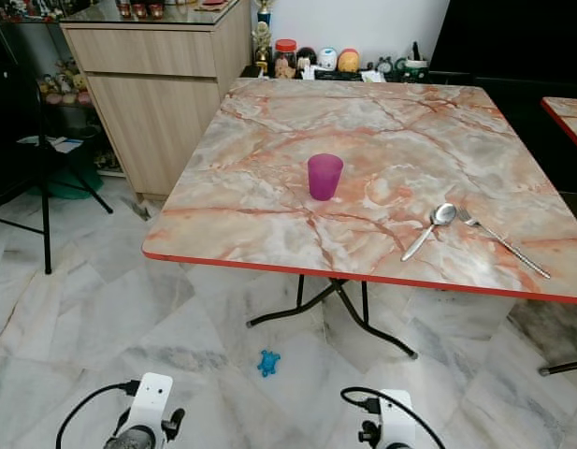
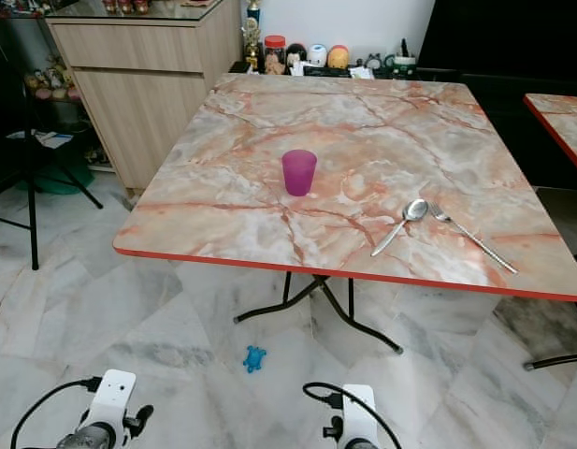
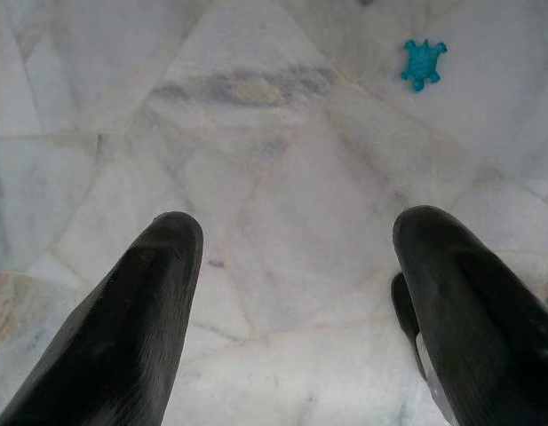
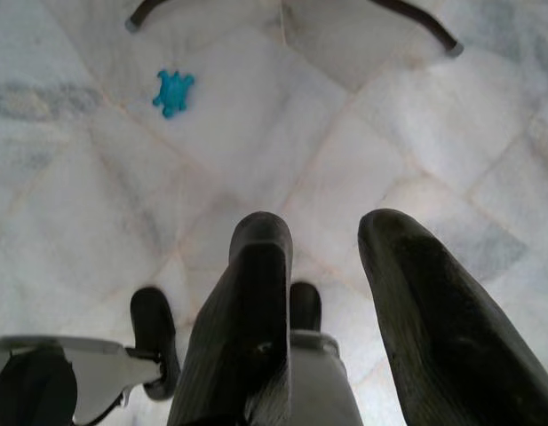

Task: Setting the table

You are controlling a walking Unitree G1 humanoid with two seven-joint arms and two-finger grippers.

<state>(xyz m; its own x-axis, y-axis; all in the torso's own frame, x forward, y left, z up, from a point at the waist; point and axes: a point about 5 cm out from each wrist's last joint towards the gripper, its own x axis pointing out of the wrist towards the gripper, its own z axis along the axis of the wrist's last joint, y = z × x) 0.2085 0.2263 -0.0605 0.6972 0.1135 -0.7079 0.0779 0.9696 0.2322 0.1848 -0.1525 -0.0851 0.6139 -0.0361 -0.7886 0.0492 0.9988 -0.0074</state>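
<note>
Marble-patterned table (image 1: 269, 140) ahead, red-edged. Purple cup (image 1: 324, 176) upright near the middle, a little toward the near edge. Spoon (image 1: 431, 228) and fork (image 1: 502, 241) lying just beside each other toward the near right corner, bowl and tines close, handles splaying toward the near edge. Left gripper (image 3: 291, 266) hanging low over the floor, fingers spread wide, nothing between them. Right gripper (image 4: 322, 266) likewise low, fingers parted by a narrower gap, empty. Small blue toy (image 1: 268, 362) on the tiles under the table. Cup probably light plastic, stiff, likely smooth: best pinched across the rim or wall. Cutlery thin, flat, metal, apt to slip: best taken mid-handle.
</note>
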